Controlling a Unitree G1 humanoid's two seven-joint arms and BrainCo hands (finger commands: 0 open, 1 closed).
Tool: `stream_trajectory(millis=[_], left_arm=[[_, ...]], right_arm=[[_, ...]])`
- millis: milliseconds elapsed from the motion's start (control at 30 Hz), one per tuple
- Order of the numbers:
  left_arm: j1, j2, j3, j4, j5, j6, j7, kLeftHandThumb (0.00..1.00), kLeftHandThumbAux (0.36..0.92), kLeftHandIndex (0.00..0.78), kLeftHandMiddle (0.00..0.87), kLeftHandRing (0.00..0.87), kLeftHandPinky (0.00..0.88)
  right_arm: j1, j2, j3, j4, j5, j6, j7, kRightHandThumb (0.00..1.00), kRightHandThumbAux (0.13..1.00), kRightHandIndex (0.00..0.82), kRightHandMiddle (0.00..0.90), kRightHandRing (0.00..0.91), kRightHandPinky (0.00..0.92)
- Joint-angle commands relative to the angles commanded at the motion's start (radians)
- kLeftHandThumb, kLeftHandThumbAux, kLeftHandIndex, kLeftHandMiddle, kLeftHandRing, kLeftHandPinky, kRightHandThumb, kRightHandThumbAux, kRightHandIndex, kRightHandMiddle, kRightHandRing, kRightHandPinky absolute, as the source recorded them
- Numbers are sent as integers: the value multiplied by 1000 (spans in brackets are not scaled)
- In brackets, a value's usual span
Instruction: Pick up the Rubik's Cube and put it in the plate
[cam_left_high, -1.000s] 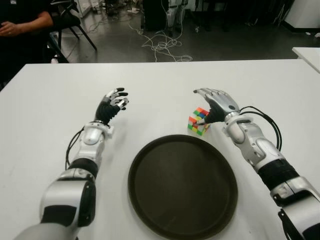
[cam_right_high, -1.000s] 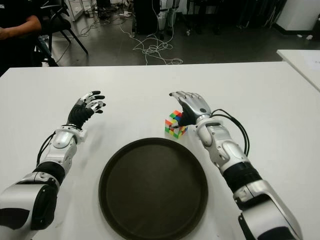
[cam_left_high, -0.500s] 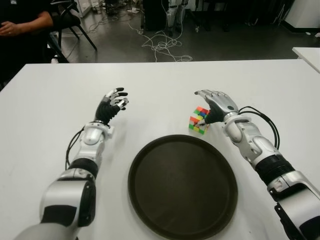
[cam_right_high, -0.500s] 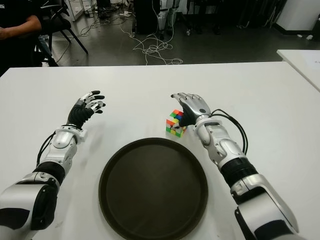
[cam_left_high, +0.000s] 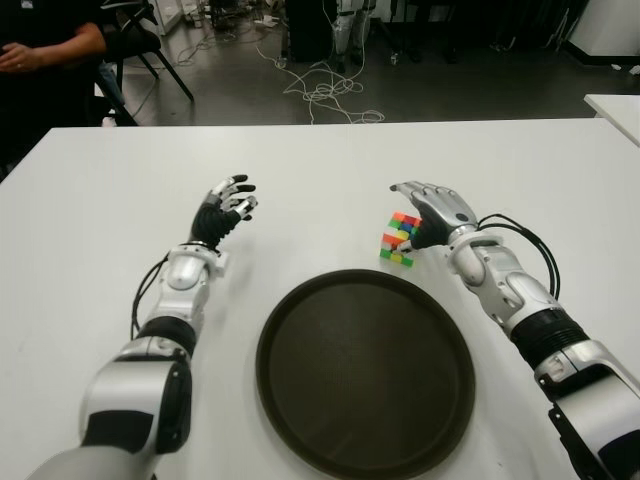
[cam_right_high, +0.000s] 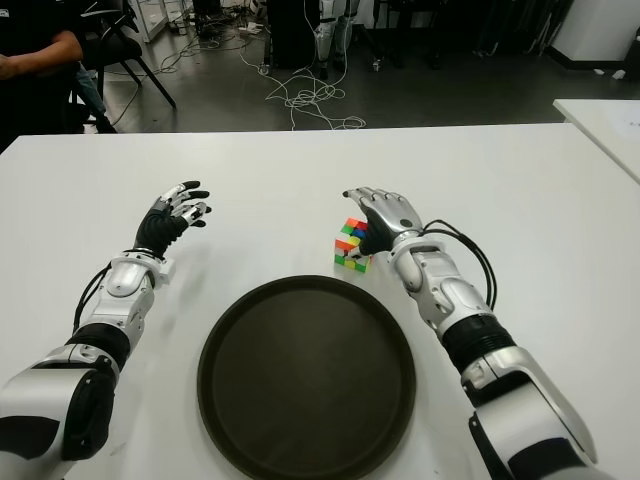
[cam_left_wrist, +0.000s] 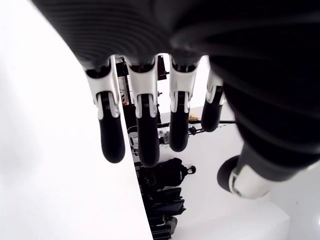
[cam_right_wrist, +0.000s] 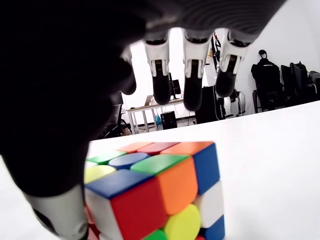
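While the multicoloured Rubik's Cube is seen on the white table, just beyond the far right rim of the round dark brown plate and apart from it, the right hand is held over and against the cube's right side. The right hand's silver-and-black fingers are extended above the cube's top face in the right wrist view, while the thumb is set low beside one of the cube's side faces; whether any finger actually presses on the cube cannot be told, and no closed grasp around it is shown. The cube appears slightly tilted in the eye views. The left hand is shown to the left of the plate and farther back, raised with its fingers spread loosely and nothing held in them. A seated person's arm is visible beyond the table's far left corner.
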Motion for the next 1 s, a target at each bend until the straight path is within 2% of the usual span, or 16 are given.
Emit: stream_trajectory(millis=[433, 733, 867, 1000], left_arm=[[-2, 0, 2, 1, 0, 6, 3, 193, 661, 192, 247, 288, 368], [-2, -4, 9, 1, -8, 4, -3, 195, 646, 193, 246, 291, 374], [-2, -4, 9, 0, -9, -1, -5, 195, 639, 191, 243, 291, 372], [0, -4, 8, -2, -7, -6, -4, 189, 633, 193, 243, 292, 372]], right_arm=[[-28, 5, 10, 91, -1, -29, -47, 0, 809, 165, 210, 218, 188], [-36, 5, 15, 103, 3, -30, -41, 0, 813, 154, 196, 205, 182], [-35, 6, 21, 102, 7, -33, -22, 0, 793, 141, 173, 177, 136], [-36, 18, 39, 122, 2, -45, -16, 0, 785, 133, 159, 167, 138]])
